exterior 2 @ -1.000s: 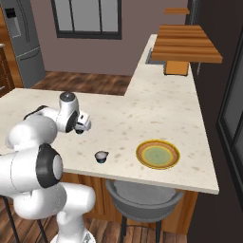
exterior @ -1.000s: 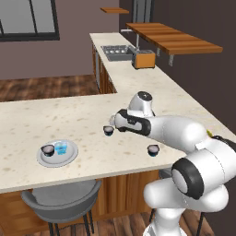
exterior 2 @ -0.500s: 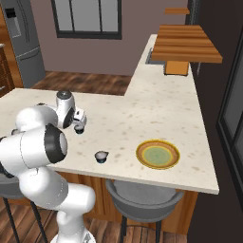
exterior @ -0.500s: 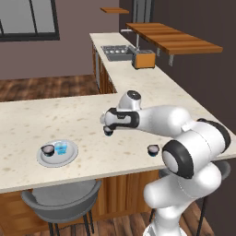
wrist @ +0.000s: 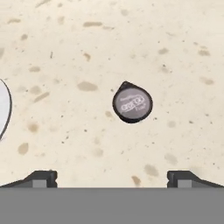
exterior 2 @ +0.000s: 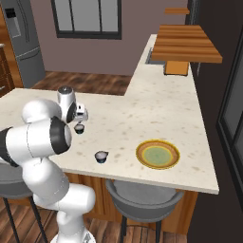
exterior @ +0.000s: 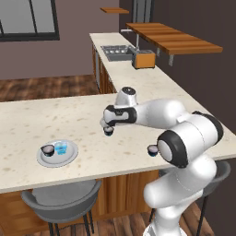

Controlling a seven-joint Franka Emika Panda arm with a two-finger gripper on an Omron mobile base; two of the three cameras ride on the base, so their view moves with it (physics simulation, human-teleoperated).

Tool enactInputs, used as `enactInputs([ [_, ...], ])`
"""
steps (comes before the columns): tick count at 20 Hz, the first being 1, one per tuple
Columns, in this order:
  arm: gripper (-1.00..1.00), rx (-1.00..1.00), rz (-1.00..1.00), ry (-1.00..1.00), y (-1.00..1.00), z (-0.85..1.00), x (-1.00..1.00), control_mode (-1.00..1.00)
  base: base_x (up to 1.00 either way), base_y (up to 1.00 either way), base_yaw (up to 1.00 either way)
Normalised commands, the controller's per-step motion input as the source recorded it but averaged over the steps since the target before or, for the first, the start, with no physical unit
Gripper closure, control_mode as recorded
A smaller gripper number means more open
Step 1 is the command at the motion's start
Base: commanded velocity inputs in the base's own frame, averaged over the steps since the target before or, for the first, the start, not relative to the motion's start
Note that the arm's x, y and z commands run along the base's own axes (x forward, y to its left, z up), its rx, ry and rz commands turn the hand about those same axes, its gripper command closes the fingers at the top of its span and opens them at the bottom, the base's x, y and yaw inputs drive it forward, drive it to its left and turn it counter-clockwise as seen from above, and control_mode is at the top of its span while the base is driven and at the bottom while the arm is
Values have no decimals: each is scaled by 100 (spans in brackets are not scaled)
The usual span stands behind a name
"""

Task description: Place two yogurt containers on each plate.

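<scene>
Hovering over the middle of the counter point(exterior: 55, 115), in the left base view, the gripper point(exterior: 107, 126) stands just above a dark yogurt cup point(exterior: 109, 132). Toward the counter's front left corner, the grey plate point(exterior: 69, 156) already carries one dark cup point(exterior: 47, 150) and the light blue cup point(exterior: 61, 148). A second loose cup point(exterior: 151, 150) near the front edge is partly cut off by the arm's elbow.

In the right base view, the yellow plate point(exterior 2: 158, 154) lies bare near the front edge, well apart from the gripper point(exterior 2: 79, 121). Here the arm leaves most of the hand in view.

In the hand view, the target cup point(wrist: 132, 103) sits upright below, its dark grey lid facing up, with the fingers point(wrist: 41, 178) spread wide on either side. The lid's print is too blurred to read. Judged small, light and thin-walled, it should be pinched gently across its round sides, not by the lid tab.
</scene>
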Motion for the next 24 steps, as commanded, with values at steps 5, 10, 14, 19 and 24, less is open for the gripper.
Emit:
enactInputs([
  [5,-100,-8,21,0,-2,-11,24,-100,0,0,0],
  [10,-100,-5,18,0,-1,-23,37,-100,0,0,0],
  [14,-100,-14,7,-2,0,-35,20,-100,0,0,0],
  [19,-100,-9,0,2,0,-24,22,-100,0,0,0],
  [24,-100,0,0,8,5,-18,28,-100,0,0,0],
])
